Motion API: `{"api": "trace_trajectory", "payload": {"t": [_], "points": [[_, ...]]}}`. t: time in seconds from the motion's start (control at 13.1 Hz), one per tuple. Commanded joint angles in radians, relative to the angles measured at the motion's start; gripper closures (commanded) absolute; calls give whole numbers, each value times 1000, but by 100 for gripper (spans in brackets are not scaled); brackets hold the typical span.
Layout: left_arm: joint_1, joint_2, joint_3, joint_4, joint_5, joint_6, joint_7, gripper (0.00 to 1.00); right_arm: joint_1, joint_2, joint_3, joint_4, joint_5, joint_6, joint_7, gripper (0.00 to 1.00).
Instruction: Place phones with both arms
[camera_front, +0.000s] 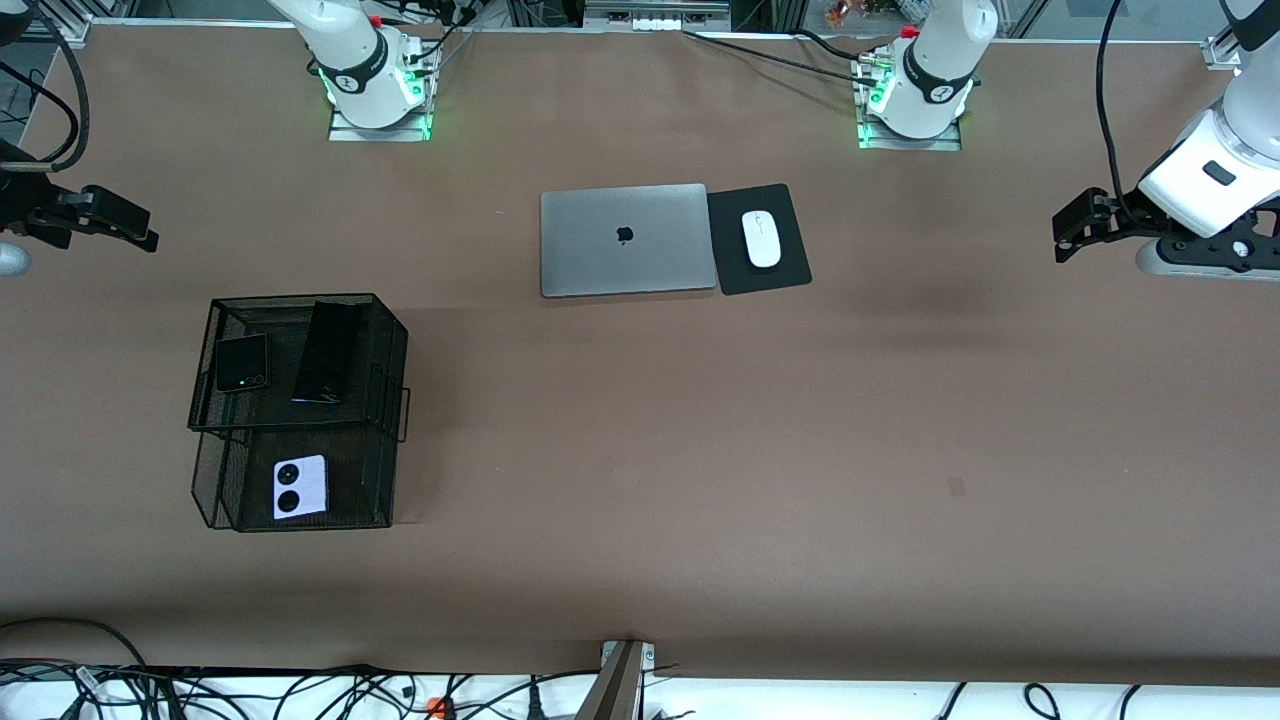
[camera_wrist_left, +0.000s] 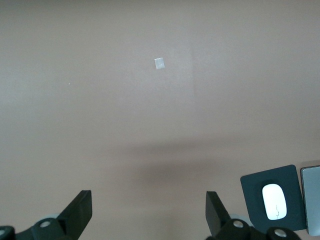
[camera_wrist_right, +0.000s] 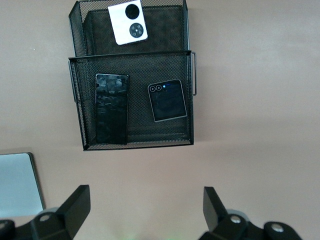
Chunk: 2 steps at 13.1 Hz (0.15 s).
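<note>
Three phones are held in a black wire-mesh organizer (camera_front: 385, 340) with two tiers, seen at the lower left of the front view. On its upper tier, the small square black flip phone (camera_front: 242, 363) and the long slim black slab (camera_front: 328, 352) are laid side by side, apart. On the lower tier, nearer the front camera, the square lavender-white phone (camera_front: 300, 487) is laid alone, its two black camera rings facing up.

At the upper middle of the front view, a closed silver laptop (camera_front: 625, 240) is set on the brown worktop (camera_front: 700, 450), with a white mouse (camera_front: 761, 238) on a black pad (camera_front: 790, 268) just beside it.

The right gripper (camera_front: 105, 218) is held at the left edge of that view, its jaws released and empty. The left gripper (camera_front: 1075, 225) is held at the right edge over bare worktop, its jaws likewise spread wide and empty.
</note>
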Motion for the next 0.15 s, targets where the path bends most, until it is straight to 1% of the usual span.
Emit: {"api": "trace_trajectory", "payload": {"t": [0.0,0.08], "points": [[6,2,-4,20,4,-22,19,0,-11,0,9,3,-11,5,13,0],[6,2,-4,20,4,-22,19,0,-11,-1,9,3,-11,4,13,0]]}}
